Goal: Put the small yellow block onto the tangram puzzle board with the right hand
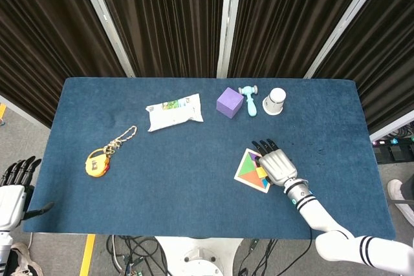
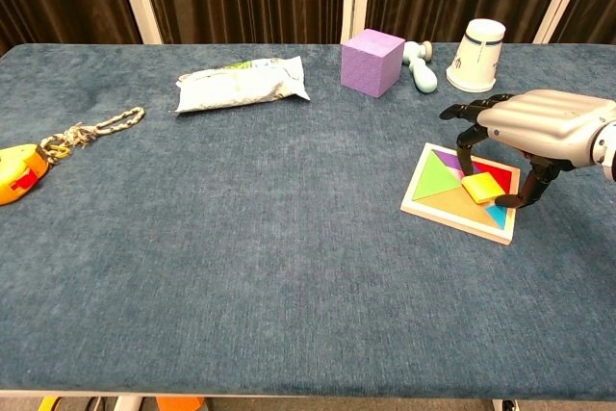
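The tangram puzzle board [image 1: 247,171] [image 2: 438,185], white-framed with coloured pieces, lies at the table's front right. The small yellow block [image 1: 261,173] [image 2: 478,189] rests on it near the middle. My right hand [image 1: 277,165] [image 2: 544,127] arches over the board's right part, fingers pointing down on the far side of the block and thumb on the near side. A finger and the thumb touch the block. My left hand [image 1: 16,182] hangs off the table's left front corner with fingers spread and nothing in it; only the head view shows it.
Along the back stand a purple cube [image 1: 229,102] [image 2: 372,62], a pale blue toy hammer [image 1: 249,99] [image 2: 419,63] and an upturned white cup [image 1: 276,101] [image 2: 476,55]. A white packet [image 1: 173,112] [image 2: 241,84] lies back centre. A yellow toy on a rope [image 1: 97,161] [image 2: 14,172] lies left.
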